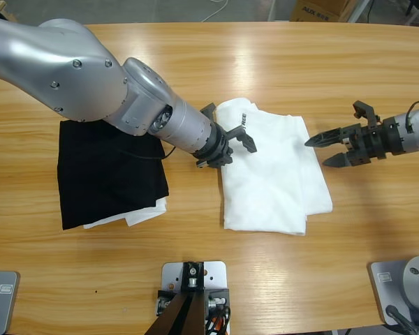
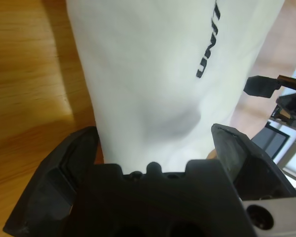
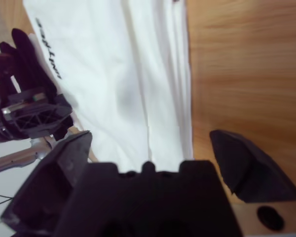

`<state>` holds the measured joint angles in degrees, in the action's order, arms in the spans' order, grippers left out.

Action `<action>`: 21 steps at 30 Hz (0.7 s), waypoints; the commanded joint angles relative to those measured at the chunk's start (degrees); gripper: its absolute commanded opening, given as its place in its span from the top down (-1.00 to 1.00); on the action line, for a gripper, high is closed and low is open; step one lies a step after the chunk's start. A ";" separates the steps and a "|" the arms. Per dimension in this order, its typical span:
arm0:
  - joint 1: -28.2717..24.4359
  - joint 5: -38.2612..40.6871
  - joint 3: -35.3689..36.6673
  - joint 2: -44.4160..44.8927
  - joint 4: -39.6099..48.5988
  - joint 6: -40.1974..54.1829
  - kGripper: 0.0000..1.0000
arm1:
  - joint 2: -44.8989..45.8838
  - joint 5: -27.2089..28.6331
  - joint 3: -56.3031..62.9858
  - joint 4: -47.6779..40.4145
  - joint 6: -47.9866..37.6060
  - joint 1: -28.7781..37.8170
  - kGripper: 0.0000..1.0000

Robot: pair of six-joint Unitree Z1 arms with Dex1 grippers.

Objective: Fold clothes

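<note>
Hidden: the T-shirt's (image 1: pixel 272 167) lettering was partly cut off under your left pincer (image 1: pixel 232 138).
Left pincer: spread open over its left edge.
Right pincer (image 1: pixel 328 150): open, just beside its right edge.
T-shirt: folded, mid-bench (image 1: pixel 195 63).

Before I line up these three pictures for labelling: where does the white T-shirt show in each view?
High view: the white T-shirt lies folded at the table's middle, between the left gripper and the right gripper.
Left wrist view: T-shirt fills the upper middle, above the open jaws.
Right wrist view: T-shirt spans the upper left and middle.
Shared landmark: the black lettering on its fabric, in all three.
</note>
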<state>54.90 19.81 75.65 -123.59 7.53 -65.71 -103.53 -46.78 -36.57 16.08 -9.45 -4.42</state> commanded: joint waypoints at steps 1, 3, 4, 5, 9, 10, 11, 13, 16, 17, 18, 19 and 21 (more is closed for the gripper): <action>-0.74 0.14 0.27 -4.20 1.34 0.32 -0.81 | -9.86 -1.90 3.70 -7.77 -1.54 -0.59 -0.97; -0.76 0.14 0.37 -4.25 1.34 0.32 -0.81 | -11.20 -2.36 3.79 -8.02 -1.49 -0.59 -0.97; -0.71 0.14 0.43 -4.29 1.34 0.32 -0.81 | -11.92 -2.48 3.79 -8.12 -1.45 -0.52 -0.97; -0.69 0.02 0.55 -4.31 1.34 0.32 -0.81 | -12.69 -2.78 3.86 -8.54 -1.45 -0.01 -0.98; -0.71 -0.09 1.34 -4.62 1.33 0.32 -0.83 | -14.66 -2.88 3.96 -8.75 -1.75 4.68 -0.97; -0.74 -0.12 1.44 -4.60 1.34 0.32 -0.83 | -14.70 -2.81 3.96 -8.79 -2.36 6.12 -0.97; -0.76 -0.12 1.59 -4.64 1.34 0.32 -0.83 | -14.77 -2.76 3.98 -8.79 -2.80 7.18 -0.97; -0.76 -0.12 1.69 -4.73 1.34 0.32 -0.83 | -14.71 -2.67 4.21 -8.79 -3.49 8.74 -0.97; -0.76 -0.12 1.69 -4.60 1.41 0.84 -0.83 | -15.15 -2.62 4.23 -8.93 -4.30 12.22 -0.97; -0.76 -0.12 1.69 -4.48 1.62 1.55 -0.82 | -15.35 -2.55 4.23 -9.23 -4.39 12.77 -0.97; -0.80 -0.12 1.74 -4.27 2.17 2.43 -0.81 | -15.72 -2.48 4.23 -9.65 -4.44 12.91 -0.97; -0.92 -0.12 1.95 -4.06 2.77 3.06 -0.81 | -16.07 -2.51 4.23 -10.11 -4.49 12.92 -0.97; -1.06 -0.12 2.46 -3.62 3.40 4.20 -0.81 | -16.49 -2.51 4.23 -10.71 -4.53 13.07 -0.96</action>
<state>54.87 19.81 77.09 -124.25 8.21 -64.84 -109.27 -51.44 -35.78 6.79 -12.83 5.92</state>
